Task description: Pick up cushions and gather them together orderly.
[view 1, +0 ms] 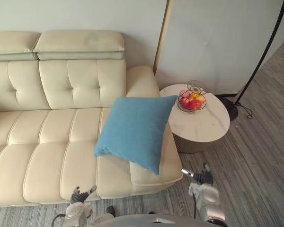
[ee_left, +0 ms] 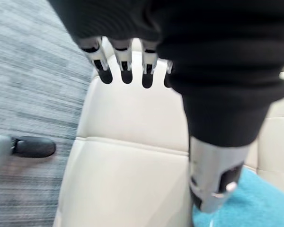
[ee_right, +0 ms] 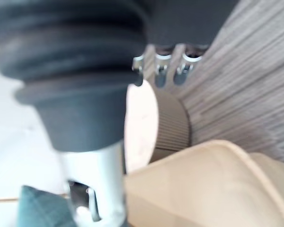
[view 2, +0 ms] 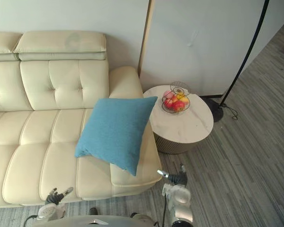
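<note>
a blue cushion (view 1: pixel 135 127) leans tilted at the right end of the cream sofa (view 1: pixel 52 142), its back against the armrest (view 1: pixel 142 80), one upper corner reaching out over the edge of the round counter (view 1: pixel 203 125) beside the sofa; both hands hang low in front of the sofa and well apart from the cushion; the left hand (view 1: pixel 80 195) hovers by the seat's front edge, its fingers (ee_left: pixel 125 64) straight and apart, holding nothing; the right hand (view 1: pixel 202 178) hangs over the floor (view 1: pixel 255 161) between sofa and counter, its fingers (ee_right: pixel 163 66) relaxed and empty too.

the main risk, as i judge it, is that overhanging corner; a lift that swings the cushion toward the counter could catch the wire basket (view 1: pixel 197 87) and tip it or sweep it off; a grip by one soft corner alone would let the cushion sag and slip, so it may drop to the floor instead of landing neatly on the seat; the right arm must rise through the narrow gap by the counter, and a wide reach could knock its edge; the black lamp pole (view 1: pixel 262 56) stands farther off, a lesser worry.

the wire basket stands on the counter's far side and holds a small heap of fruit (view 1: pixel 194 104), red, yellow and pink; the kinds are too small to tell.
</note>
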{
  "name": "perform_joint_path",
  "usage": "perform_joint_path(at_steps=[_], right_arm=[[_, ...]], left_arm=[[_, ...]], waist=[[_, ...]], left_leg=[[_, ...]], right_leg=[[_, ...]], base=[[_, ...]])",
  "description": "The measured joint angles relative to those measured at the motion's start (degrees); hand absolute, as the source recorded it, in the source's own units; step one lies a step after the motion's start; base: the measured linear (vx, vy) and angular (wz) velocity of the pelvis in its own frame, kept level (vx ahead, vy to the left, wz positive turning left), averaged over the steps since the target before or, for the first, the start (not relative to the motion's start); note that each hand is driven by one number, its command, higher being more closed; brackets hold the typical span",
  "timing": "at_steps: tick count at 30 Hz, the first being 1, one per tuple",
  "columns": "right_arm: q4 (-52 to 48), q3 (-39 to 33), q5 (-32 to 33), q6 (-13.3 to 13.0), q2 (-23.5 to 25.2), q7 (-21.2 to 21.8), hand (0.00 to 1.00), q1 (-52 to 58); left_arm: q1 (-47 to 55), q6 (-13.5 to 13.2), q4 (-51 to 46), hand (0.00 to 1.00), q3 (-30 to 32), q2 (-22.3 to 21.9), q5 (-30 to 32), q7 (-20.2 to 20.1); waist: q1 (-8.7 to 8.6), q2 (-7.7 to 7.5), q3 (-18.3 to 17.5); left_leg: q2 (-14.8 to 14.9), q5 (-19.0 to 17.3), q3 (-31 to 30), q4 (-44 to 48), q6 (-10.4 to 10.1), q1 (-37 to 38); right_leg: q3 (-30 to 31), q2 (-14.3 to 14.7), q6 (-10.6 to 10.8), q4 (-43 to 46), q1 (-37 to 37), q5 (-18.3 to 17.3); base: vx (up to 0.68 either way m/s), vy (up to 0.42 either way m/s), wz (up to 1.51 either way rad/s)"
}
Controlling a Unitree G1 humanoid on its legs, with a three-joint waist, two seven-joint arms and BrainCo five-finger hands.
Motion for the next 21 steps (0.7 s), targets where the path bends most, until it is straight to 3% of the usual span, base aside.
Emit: perform_joint_path(at_steps=[5,9,14,21], right_arm=[[-4.31,1.47,-0.05,-0.06,-2.96,0.69,0.0,-0.7],[-7.45,5.31,-0.12,-0.11,-4.14,0.67,0.0,-4.71],[-8.35,11.64,-0.02,-0.28,-3.87,0.38,0.0,-15.42],[-7.31,16.24,1.32,-0.61,-3.9,-2.01,0.0,-28.24]], left_arm=[[-1.28,-0.57,-4.07,0.0,-0.31,4.51,-0.06,-0.64],[-5.28,-1.01,-7.17,0.0,-1.66,6.86,-1.37,-0.5],[-17.47,-1.66,-8.25,0.0,-4.62,8.99,-5.07,0.97],[-34.3,-2.44,-4.67,0.0,-8.18,15.16,-8.31,2.52]], waist=[[-0.52,0.61,0.02],[-0.47,0.86,0.66],[1.12,0.43,6.78],[2.11,0.31,13.89]], left_leg=[[-0.09,0.79,0.12,-0.41,0.14,-1.51],[0.14,2.31,0.08,-0.38,0.07,-6.39],[0.87,5.69,0.01,0.01,0.55,-13.53],[1.55,8.34,-0.65,1.47,0.41,-23.14]], right_leg=[[0.5,-0.06,0.31,-0.63,-1.69,0.73],[0.59,0.23,0.19,-2.7,-5.28,3.76],[0.73,0.99,-0.54,-3.81,-11.76,8.1],[0.29,1.45,-0.99,-1.4,-21.48,10.1]], base=[[-0.12,0.003,-0.03],[-0.09,0.005,-0.02],[-0.11,0.001,-0.01],[-0.1,-0.001,0.03]])
